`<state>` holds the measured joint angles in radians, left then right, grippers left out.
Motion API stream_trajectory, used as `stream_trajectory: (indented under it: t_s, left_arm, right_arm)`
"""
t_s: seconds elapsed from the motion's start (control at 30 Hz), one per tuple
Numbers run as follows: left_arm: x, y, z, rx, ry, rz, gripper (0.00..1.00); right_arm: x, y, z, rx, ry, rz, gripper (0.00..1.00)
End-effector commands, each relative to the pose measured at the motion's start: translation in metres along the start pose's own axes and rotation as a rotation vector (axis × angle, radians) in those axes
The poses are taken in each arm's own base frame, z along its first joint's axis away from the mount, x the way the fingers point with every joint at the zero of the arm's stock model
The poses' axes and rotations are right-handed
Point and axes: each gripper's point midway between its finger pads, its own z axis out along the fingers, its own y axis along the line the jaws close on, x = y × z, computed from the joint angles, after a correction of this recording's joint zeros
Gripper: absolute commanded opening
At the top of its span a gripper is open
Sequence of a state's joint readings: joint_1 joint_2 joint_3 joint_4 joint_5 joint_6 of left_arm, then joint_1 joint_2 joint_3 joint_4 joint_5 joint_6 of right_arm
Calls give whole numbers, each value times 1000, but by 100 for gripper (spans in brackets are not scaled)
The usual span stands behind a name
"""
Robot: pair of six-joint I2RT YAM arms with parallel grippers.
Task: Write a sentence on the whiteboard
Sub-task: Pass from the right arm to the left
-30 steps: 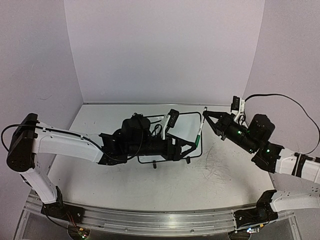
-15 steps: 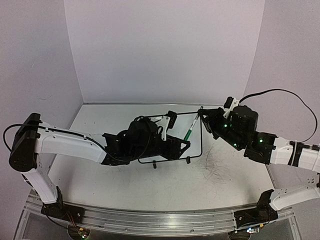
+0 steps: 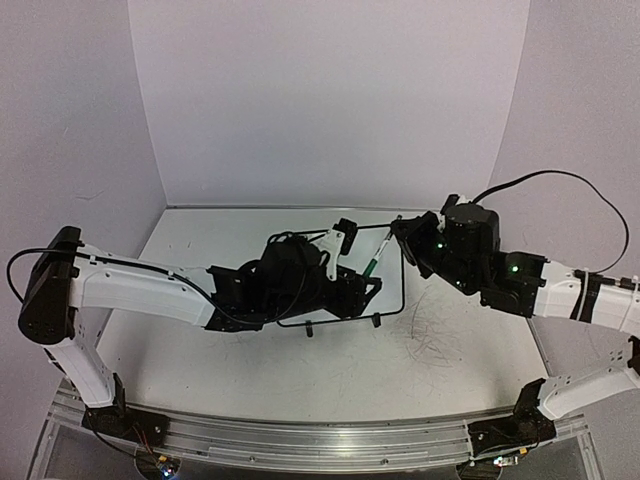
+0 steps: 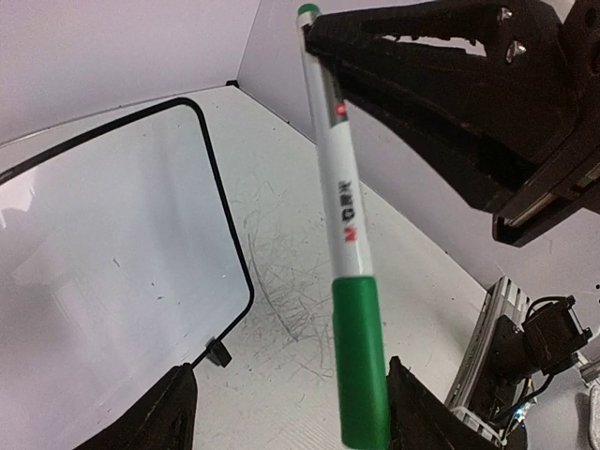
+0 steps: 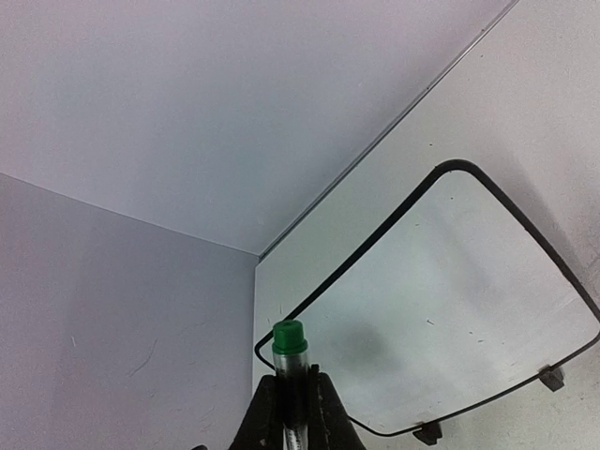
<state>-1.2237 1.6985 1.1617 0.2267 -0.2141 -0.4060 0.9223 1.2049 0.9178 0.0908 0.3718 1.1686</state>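
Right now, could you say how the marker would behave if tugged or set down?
The marker looks like rigid plastic, so it probably won't flex. The right fingers pinch only its far end, and the barrel is glossy, so tugging the green cap might pivot or slip it. Being round, it would likely roll if laid down.

— What do we see around the table (image 3: 250, 370)?
— Plain pale lilac walls: a back wall (image 3: 330, 100) behind it, a left wall (image 3: 70, 120) and a right wall (image 3: 590, 110) beside it.
— And on it?
— We see a white top, evenly lit, grey scribble marks (image 3: 435, 335) toward its right side, and a metal rail (image 3: 300, 440) along its near edge.
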Motion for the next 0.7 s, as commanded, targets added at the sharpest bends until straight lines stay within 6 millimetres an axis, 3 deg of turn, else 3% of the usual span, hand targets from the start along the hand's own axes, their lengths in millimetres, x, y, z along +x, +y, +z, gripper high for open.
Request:
stream_trajectory:
  t_s: [0.0,0.17,0.37,0.67]
  left_arm:
    - [-27,-10,5,-6,-69,23,61]
    - [-32,-7,4,-26,-82,39,52]
    - [-21,0,2,-48,-58,27,31]
    - [-15,3,-8,-42,-36,6,49]
  right_arm:
    - [3,9,1,6,-5,12,0]
    - [9,10,3,9,6,-1,0]
    - [15,7,0,22,7,-7,0]
    - [13,13,2,24,-8,-24,0]
